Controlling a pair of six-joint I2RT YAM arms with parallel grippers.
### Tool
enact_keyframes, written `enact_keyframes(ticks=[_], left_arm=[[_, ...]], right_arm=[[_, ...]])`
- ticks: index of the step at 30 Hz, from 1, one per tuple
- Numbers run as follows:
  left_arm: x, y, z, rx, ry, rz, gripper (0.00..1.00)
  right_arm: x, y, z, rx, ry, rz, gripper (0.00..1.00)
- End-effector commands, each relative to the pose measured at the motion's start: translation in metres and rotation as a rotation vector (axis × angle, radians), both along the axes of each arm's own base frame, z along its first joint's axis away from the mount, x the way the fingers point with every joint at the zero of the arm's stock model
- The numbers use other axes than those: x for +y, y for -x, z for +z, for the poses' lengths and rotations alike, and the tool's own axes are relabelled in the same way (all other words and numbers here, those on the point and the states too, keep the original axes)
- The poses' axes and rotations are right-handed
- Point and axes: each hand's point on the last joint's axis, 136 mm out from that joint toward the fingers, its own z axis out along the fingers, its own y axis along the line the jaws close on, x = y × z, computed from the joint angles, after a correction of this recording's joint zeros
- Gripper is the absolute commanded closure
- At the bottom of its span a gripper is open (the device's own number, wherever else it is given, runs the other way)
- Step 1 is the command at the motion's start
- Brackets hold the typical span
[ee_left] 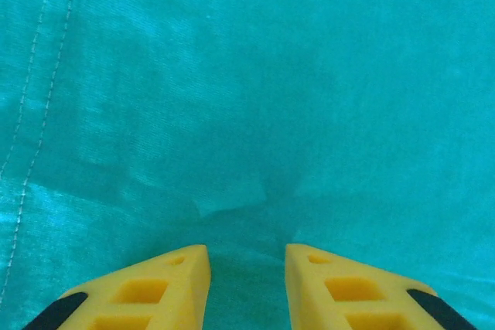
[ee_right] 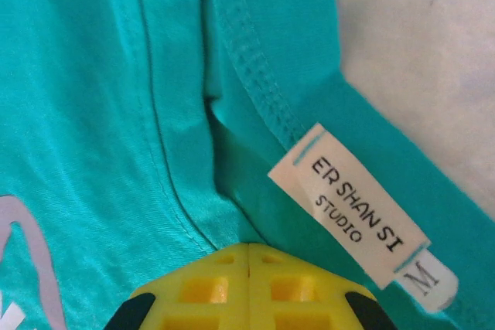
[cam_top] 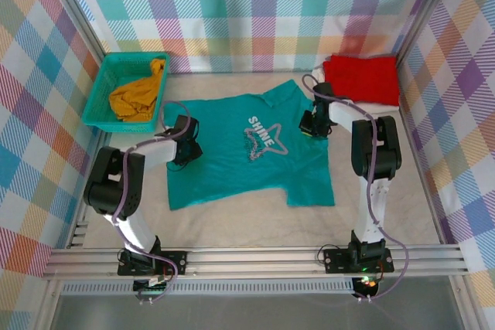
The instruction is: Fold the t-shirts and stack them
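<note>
1. The teal t-shirt (cam_top: 247, 152) lies spread print-up on the counter (cam_top: 410, 214), stretched between the two tools. Biggest worry imo: if one side lifts and the other doesn't, the whole tee drags sideways and bunches up instead of folding clean.
2. The basket (cam_top: 104, 86) sits beyond the left tool (cam_top: 186, 144) and off to its left, with the mustard t-shirt (cam_top: 139, 96) heaped inside. The teal sleeve on that side reaches near the basket, so a sloppy pull could catch it on the rim.
3. The red t-shirt (cam_top: 362, 79) is folded just beyond the right tool (cam_top: 313, 123). A wide swing with the collar could plow into it and wreck that fold.
4. The left tool is released, fingers apart and holding nothing. Flat teal cloth is under it, with a small pucker just ahead of the tips. Clench from here and it may skid and grab air, or nab one layer only.
5. The right tool is clenched, tips meeting right at the collar seam. I can't tell if any cloth is actually caught. If it's just a sliver, it slips out on the lift.
6. The neck label (ee_right: 356, 214) sits just right of those tips. Nip that instead of the shirt and the hold is junk.
</note>
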Motion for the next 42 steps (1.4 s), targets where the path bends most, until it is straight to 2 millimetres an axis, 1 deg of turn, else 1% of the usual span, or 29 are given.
enact_keyframes(ticks=[1, 4, 6, 7, 9, 11, 13, 14, 15, 17, 19, 21, 22, 23, 24, 25, 26, 28, 29, 30, 33, 35, 38, 40, 42], left_arm=[[-0.002, -0.020, -0.011, 0.052, -0.059, -0.098, 0.67], [-0.012, -0.049, -0.008, 0.034, -0.057, -0.132, 0.66], [-0.018, -0.065, -0.002, 0.026, -0.049, -0.148, 0.66], [-0.019, -0.069, 0.001, 0.022, -0.051, -0.147, 0.66], [-0.017, -0.075, 0.017, -0.014, -0.054, -0.131, 0.66], [-0.013, -0.070, 0.032, -0.053, -0.057, -0.104, 0.65], [-0.005, -0.057, 0.048, -0.078, -0.069, -0.079, 0.62], [-0.001, -0.050, 0.055, -0.084, -0.074, -0.072, 0.62], [0.003, -0.040, 0.062, -0.087, -0.082, -0.061, 0.62], [0.011, -0.019, 0.072, -0.089, -0.081, -0.042, 0.62], [0.018, 0.007, 0.080, -0.092, -0.061, -0.019, 0.61], [0.026, 0.036, 0.082, -0.070, -0.042, 0.003, 0.60], [0.030, 0.052, 0.082, -0.051, -0.027, 0.011, 0.59], [0.033, 0.065, 0.081, -0.036, -0.015, 0.016, 0.59], [0.036, 0.082, 0.079, -0.010, -0.003, 0.019, 0.58], [0.040, 0.097, 0.078, 0.010, 0.005, 0.032, 0.48], [0.043, 0.108, 0.078, 0.023, 0.016, 0.039, 0.41], [0.047, 0.128, 0.074, 0.039, 0.053, 0.054, 0.42], [0.048, 0.133, 0.071, 0.044, 0.072, 0.061, 0.41], [0.050, 0.138, 0.068, 0.051, 0.093, 0.080, 0.35], [0.047, 0.141, 0.053, 0.084, 0.155, 0.099, 0.36], [0.046, 0.140, 0.043, 0.122, 0.168, 0.105, 0.36], [0.053, 0.141, 0.027, 0.174, 0.139, 0.114, 0.37], [0.056, 0.138, 0.016, 0.195, 0.143, 0.124, 0.38], [0.057, 0.132, 0.010, 0.198, 0.157, 0.124, 0.38]], right_arm=[[0.000, 0.023, -0.019, 0.077, -0.023, -0.068, 1.00], [-0.001, 0.022, -0.018, 0.072, -0.054, -0.124, 1.00], [-0.004, 0.015, -0.015, 0.056, -0.058, -0.141, 1.00], [-0.006, 0.011, -0.014, 0.052, -0.050, -0.144, 1.00], [-0.008, 0.001, -0.006, 0.038, -0.038, -0.136, 1.00], [-0.009, -0.006, 0.011, -0.002, -0.027, -0.118, 1.00], [-0.009, -0.008, 0.034, -0.049, -0.024, -0.106, 1.00], [-0.009, -0.008, 0.049, -0.076, -0.031, -0.097, 1.00], [-0.008, -0.006, 0.064, -0.104, -0.035, -0.089, 0.98], [-0.008, 0.003, 0.092, -0.151, -0.046, -0.076, 0.88], [-0.006, 0.020, 0.119, -0.202, -0.058, -0.058, 0.78], [-0.003, 0.040, 0.138, -0.254, -0.072, -0.038, 0.67], [-0.001, 0.053, 0.145, -0.277, -0.076, -0.023, 0.62], [0.000, 0.065, 0.149, -0.300, -0.074, -0.006, 0.60], [0.002, 0.079, 0.149, -0.321, -0.065, 0.022, 0.57], [0.003, 0.093, 0.151, -0.348, -0.051, 0.045, 0.55], [0.002, 0.105, 0.148, -0.359, -0.037, 0.058, 0.53], [-0.002, 0.127, 0.137, -0.379, -0.009, 0.077, 0.52], [-0.004, 0.133, 0.133, -0.389, -0.005, 0.079, 0.52], [-0.007, 0.141, 0.124, -0.386, 0.002, 0.076, 0.52], [-0.008, 0.153, 0.109, -0.362, -0.002, 0.074, 0.51], [-0.008, 0.158, 0.102, -0.334, 0.001, 0.077, 0.51], [-0.008, 0.166, 0.093, -0.302, 0.007, 0.085, 0.50], [-0.008, 0.171, 0.085, -0.284, 0.005, 0.092, 0.49], [-0.009, 0.174, 0.080, -0.268, 0.010, 0.090, 0.49]])
